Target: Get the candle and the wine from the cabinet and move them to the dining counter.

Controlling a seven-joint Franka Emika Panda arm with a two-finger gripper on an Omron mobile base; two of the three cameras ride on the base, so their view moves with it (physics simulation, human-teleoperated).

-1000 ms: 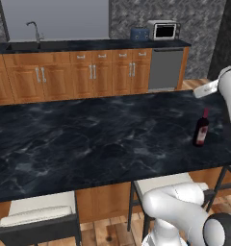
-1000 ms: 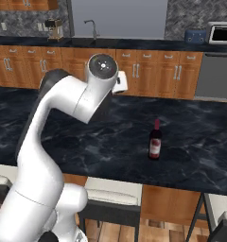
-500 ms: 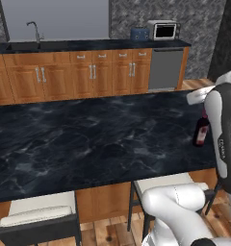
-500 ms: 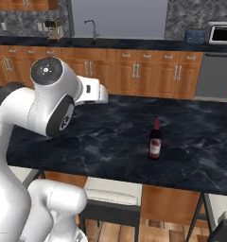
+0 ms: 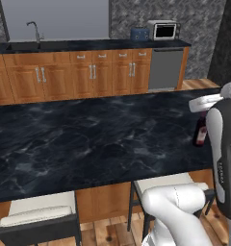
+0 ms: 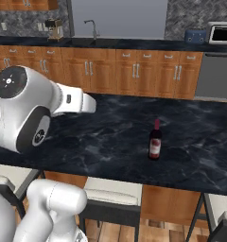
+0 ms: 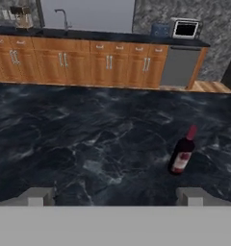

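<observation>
The wine (image 6: 155, 140) stands upright on the dining counter (image 6: 106, 137), a dark bottle with a red label and red neck. In the left base view the wine (image 5: 199, 132) is at the counter's (image 5: 88, 144) right end, partly behind my white arm. From the hand view the wine (image 7: 182, 153) is ahead and to the right on the dining counter (image 7: 88, 134). My gripper (image 7: 115, 197) is open with nothing between its fingertips (image 7: 38, 196), well back from the bottle. The candle and the cabinet are out of view.
Cushioned stools (image 5: 38, 216) (image 6: 113, 194) stand along the counter's near side. Across the floor runs a black worktop with a tap (image 5: 33, 31), a blue toaster (image 5: 139, 33) and a small oven (image 5: 163, 30), over base cupboards and a dishwasher (image 5: 166, 69). A coffee machine (image 6: 53, 29) is at its left.
My arm has folded down and back toward the base, its elbow sinking low over the counter's near edge. The wine has not moved and the gripper stays open.
</observation>
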